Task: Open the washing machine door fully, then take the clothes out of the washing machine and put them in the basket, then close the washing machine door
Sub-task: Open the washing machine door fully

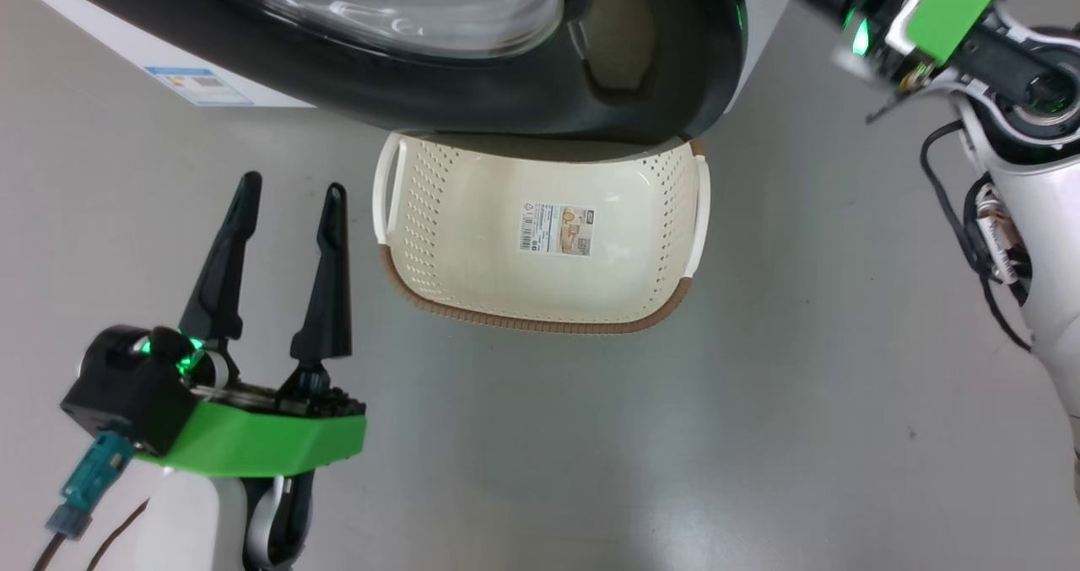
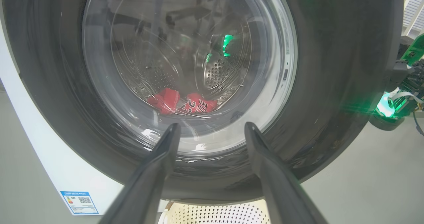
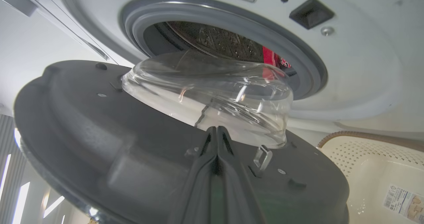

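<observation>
The door of the washing machine stands partly open, swung clear of the grey rubber seal, so its clear glass bowl bulges in front of the opening rather than inside it. The clothes lie in the steel drum – a red strip of them shows past the bowl in the right wrist view, and through the glass in the left wrist view they sit low in the drum, red with white lettering. The right gripper has its two fingers pressed together, holding nothing, with the tips against or just above the door's dark grey inner face at the foot of the bowl; I cannot tell whether they touch it. A small metal latch loop stands just beside them. The basket sits on the grey floor under the door, its far edge hidden by the black ring, a sticker on its bottom. The left gripper hangs near the basket's left side, fingers spread wide and holding nothing – pointed at the outside of the door. A blue label marks the machine's lower corner.
</observation>
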Controlling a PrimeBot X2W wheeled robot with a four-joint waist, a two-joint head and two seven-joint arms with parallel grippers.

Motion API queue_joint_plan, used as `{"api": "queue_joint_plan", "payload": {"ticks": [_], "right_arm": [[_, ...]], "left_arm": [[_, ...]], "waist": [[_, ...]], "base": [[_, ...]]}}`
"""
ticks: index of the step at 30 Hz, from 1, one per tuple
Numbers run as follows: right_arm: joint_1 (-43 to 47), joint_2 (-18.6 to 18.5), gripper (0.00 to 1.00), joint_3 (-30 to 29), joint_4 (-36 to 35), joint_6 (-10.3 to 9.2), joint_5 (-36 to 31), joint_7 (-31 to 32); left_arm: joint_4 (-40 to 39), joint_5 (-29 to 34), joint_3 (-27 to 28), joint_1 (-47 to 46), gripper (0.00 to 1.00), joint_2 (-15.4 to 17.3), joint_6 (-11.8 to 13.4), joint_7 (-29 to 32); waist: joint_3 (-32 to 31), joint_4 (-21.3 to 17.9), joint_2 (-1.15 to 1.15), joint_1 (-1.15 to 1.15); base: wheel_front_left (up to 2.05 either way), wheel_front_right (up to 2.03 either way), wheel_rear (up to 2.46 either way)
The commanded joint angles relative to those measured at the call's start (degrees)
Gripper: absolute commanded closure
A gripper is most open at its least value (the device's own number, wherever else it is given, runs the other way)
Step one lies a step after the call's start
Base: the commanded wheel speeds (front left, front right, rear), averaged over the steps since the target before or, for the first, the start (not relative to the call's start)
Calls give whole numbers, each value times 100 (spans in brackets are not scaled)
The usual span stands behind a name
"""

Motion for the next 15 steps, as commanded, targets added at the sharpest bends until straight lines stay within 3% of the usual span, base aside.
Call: {"api": "queue_joint_plan", "payload": {"ticks": [1, 2, 10, 15], "right_arm": [[152, 67, 8, -81, -308, 45, -204, -279], [200, 70, 0, -114, -360, 45, -308, -468], [584, -70, 0, -72, -845, 45, -1144, -1884], [815, -367, 0, 402, -1002, 45, -1912, -3067]], "left_arm": [[-115, 16, 209, 34, 0, 99, -31, -28], [-110, 16, 207, 25, 0, 99, -31, -28], [-58, 21, 237, -48, 0, 119, -31, -28], [-9, 45, 268, -63, 0, 133, -31, -28]], "waist": [[34, -34, 0, 0], [45, -47, 0, 0], [80, -121, 0, 0], [45, -206, 0, 0]], "base": [[0, 0, 0], [0, 0, 0], [0, 0, 0], [0, 0, 0]]}}
